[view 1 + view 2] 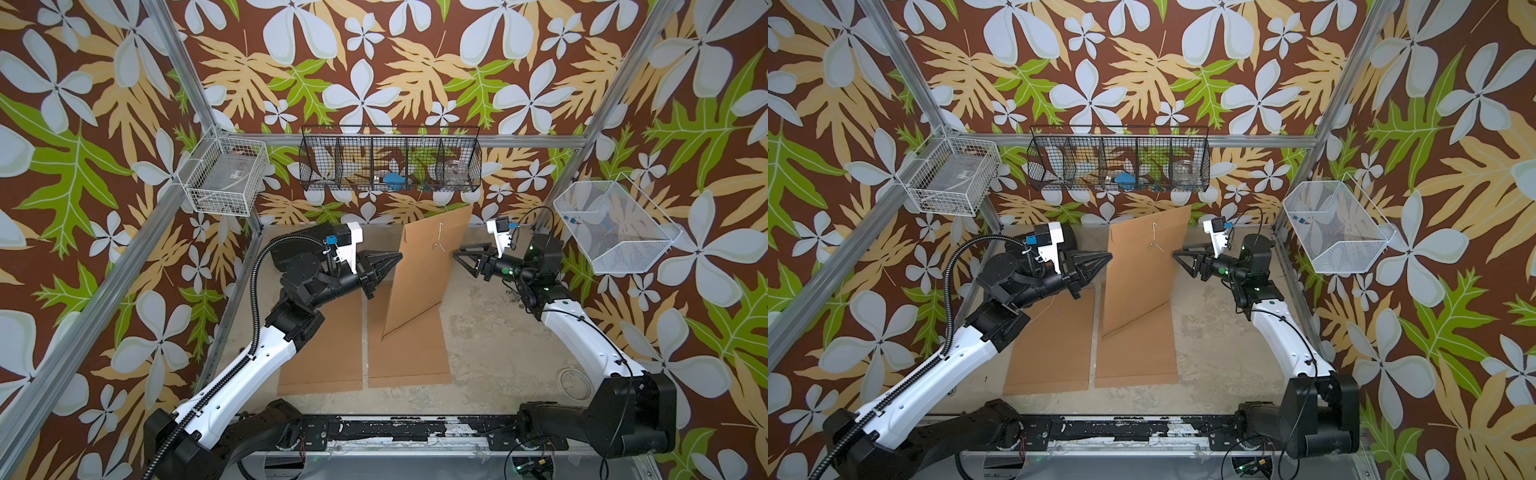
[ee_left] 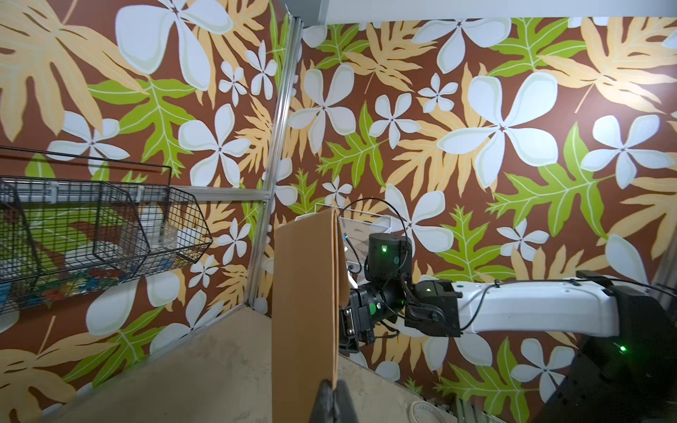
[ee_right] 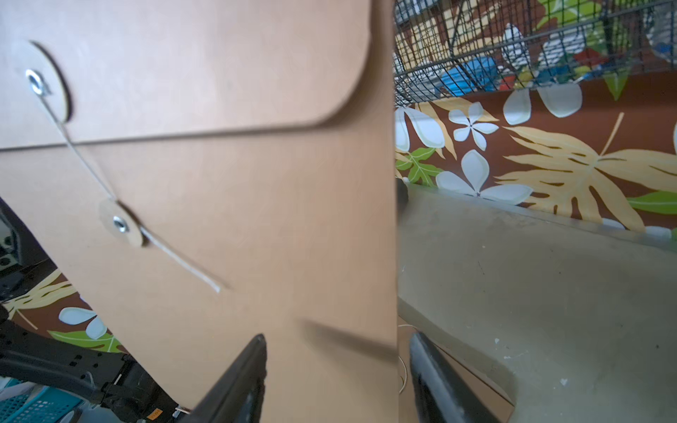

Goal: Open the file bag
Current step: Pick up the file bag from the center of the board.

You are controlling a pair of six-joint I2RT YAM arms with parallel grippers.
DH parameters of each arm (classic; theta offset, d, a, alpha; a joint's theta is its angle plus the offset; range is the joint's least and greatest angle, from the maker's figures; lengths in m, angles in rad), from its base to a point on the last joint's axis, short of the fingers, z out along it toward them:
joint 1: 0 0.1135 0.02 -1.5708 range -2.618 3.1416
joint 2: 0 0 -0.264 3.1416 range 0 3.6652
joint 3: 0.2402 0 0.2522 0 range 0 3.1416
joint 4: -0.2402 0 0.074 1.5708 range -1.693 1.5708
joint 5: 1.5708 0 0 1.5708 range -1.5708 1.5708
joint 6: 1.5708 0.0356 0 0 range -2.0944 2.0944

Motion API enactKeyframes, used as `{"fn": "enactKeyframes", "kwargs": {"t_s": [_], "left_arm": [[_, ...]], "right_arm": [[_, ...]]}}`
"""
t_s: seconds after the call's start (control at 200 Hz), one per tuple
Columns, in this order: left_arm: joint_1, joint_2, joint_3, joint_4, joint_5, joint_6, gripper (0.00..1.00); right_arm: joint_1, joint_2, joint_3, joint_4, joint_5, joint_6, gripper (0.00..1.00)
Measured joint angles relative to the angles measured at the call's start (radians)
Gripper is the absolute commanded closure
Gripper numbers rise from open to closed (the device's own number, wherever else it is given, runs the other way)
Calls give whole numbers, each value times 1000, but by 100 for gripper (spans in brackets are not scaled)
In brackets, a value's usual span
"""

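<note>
Above the middle of the table, the file bag is held upright and tilted, its left edge pinched in the clenched left gripper. At its right edge the right gripper grasps nothing, jaws partly spread. Its fingers seem to straddle that edge, though contact is unclear. The string links both discs, and the flap is shut.
</note>
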Motion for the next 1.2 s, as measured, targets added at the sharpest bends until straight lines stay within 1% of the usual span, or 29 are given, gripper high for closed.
{"fn": "enactKeyframes", "kwargs": {"t_s": [0.17,0.315,0.385,0.515,0.551,0.596,0.656,0.786,0.831,0.876,0.916,0.976,1.051,1.116,1.201], "left_arm": [[0,9,0,11,56,5,100],[2,9,0,11,75,15,100],[4,10,0,11,78,19,100],[8,12,4,6,69,32,100],[11,14,9,0,59,41,100],[15,18,15,-10,42,55,100],[21,25,21,-23,18,68,100],[33,52,32,-49,-32,86,100],[32,58,34,-54,-34,90,100],[32,62,34,-56,-34,93,96],[32,64,35,-55,-36,97,90],[33,64,35,-55,-46,97,79],[32,64,35,-54,-48,96,70],[32,64,34,-53,-47,97,65],[32,66,34,-51,-47,96,63]], "right_arm": [[-1,-10,-3,24,-29,-6,38],[-1,-14,-11,30,-48,-8,39],[-1,-19,-11,30,-53,-15,41],[-1,-26,-10,28,-71,-26,53],[-1,-30,-10,26,-76,-27,59],[-1,-37,-10,22,-80,-30,70],[-1,-49,-10,18,-86,-35,79],[0,-68,-10,7,-113,-54,90],[0,-69,-7,-3,-123,-61,94],[0,-69,-5,-9,-125,-67,98],[0,-70,-4,-14,-129,-72,100],[0,-71,-2,-18,-134,-78,100],[1,-74,0,-21,-153,-82,100],[2,-81,0,-21,-158,-89,100],[3,-89,0,-21,-171,-96,100]]}}
